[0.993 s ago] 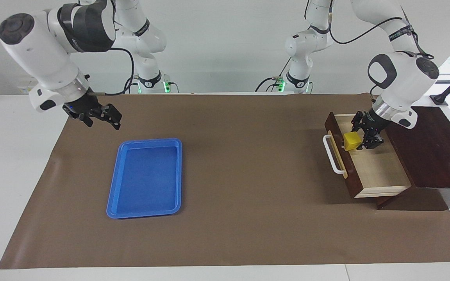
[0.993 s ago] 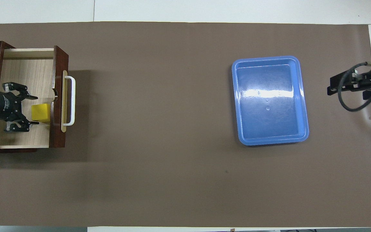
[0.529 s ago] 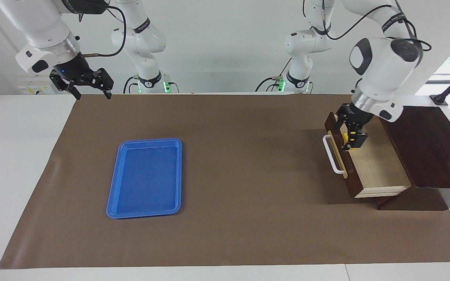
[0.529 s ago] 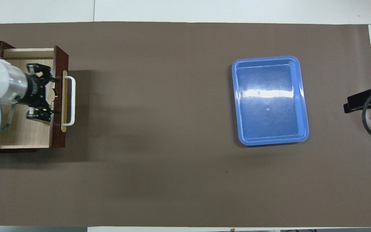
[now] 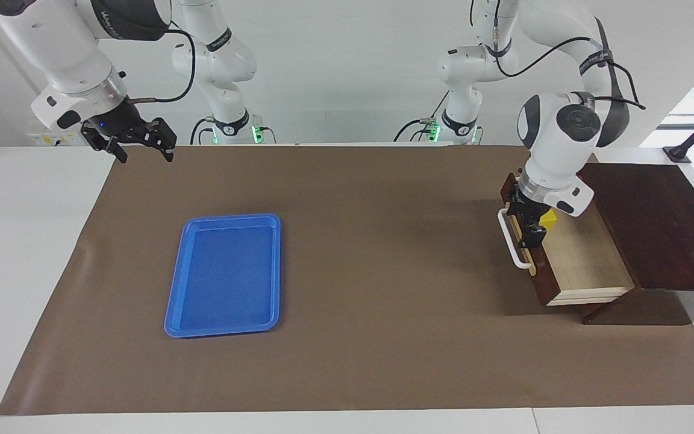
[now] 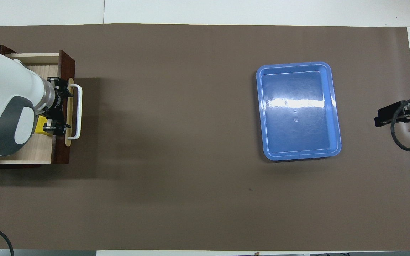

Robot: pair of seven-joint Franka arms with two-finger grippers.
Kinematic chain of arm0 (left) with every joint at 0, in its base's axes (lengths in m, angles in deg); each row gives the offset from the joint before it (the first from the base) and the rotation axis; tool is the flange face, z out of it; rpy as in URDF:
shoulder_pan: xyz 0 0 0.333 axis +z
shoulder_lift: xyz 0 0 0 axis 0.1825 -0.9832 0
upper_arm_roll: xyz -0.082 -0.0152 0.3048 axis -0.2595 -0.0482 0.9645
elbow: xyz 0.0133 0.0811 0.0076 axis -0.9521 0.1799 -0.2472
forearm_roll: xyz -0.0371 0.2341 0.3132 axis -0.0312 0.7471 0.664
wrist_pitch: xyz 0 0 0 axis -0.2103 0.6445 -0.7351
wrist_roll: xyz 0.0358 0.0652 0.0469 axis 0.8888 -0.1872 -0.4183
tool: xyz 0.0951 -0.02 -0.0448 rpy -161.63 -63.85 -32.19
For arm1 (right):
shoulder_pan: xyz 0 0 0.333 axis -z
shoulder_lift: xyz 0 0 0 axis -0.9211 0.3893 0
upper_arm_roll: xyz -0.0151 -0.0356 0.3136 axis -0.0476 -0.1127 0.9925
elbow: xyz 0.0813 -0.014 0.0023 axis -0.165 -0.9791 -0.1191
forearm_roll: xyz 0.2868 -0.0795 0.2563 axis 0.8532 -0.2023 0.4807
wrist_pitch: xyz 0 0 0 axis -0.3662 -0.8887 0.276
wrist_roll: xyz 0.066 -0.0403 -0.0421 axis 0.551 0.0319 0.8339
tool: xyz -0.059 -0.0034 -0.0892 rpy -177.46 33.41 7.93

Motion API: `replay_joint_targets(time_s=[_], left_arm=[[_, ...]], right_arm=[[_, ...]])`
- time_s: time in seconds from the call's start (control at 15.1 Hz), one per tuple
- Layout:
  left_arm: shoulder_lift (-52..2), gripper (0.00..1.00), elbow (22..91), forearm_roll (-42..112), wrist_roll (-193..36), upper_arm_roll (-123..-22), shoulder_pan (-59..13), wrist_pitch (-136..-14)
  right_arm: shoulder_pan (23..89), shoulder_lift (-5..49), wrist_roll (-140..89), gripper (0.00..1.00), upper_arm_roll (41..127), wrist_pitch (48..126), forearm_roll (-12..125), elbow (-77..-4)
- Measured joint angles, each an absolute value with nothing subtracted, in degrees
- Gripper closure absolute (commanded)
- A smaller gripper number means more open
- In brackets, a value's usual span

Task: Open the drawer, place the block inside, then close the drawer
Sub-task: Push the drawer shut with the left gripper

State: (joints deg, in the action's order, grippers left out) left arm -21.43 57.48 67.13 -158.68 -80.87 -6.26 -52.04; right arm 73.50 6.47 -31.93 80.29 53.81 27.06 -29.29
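Drawer [image 5: 582, 259] open, block [image 5: 549, 218] inside; closing step in hand.

Left gripper [image 5: 526, 229] is seen over the drawer front by the white handle [image 5: 512, 242]; jaws are wide open. A square, even push along the slide is advised. Right gripper [image 5: 136, 137] waits, jaws apart, over the desk [image 5: 383, 271] edge at the right arm's end.

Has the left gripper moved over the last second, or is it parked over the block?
Yes. The left gripper has shifted off the block inside the drawer to the drawer's front panel, at the white handle.
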Motion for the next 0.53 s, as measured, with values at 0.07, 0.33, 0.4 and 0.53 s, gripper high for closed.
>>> replay_joint_targets(time_s=[0.07,0.33,0.4,0.53], left_arm=[[-21.44,0.0,57.05,67.23,-157.78,-80.84,-4.91,-52.02],[-21.62,0.0,55.52,67.43,-151.93,-80.61,1.37,-51.26],[-21.65,0.0,55.55,67.46,-149.84,-80.57,3.01,-51.26],[-21.68,0.0,55.77,67.5,-144.9,-80.55,6.33,-51.34]], right_arm=[[73.52,6.79,-32.29,0.0,80.2,53.81,27.07,-29.17],[73.53,7.28,-33.78,0.0,80.19,53.81,27.06,-28.47],[73.53,7.28,-33.8,0.0,80.19,53.88,27.05,-28.46],[73.53,7.47,-33.8,0.0,80.27,54.65,26.36,-28.39]])
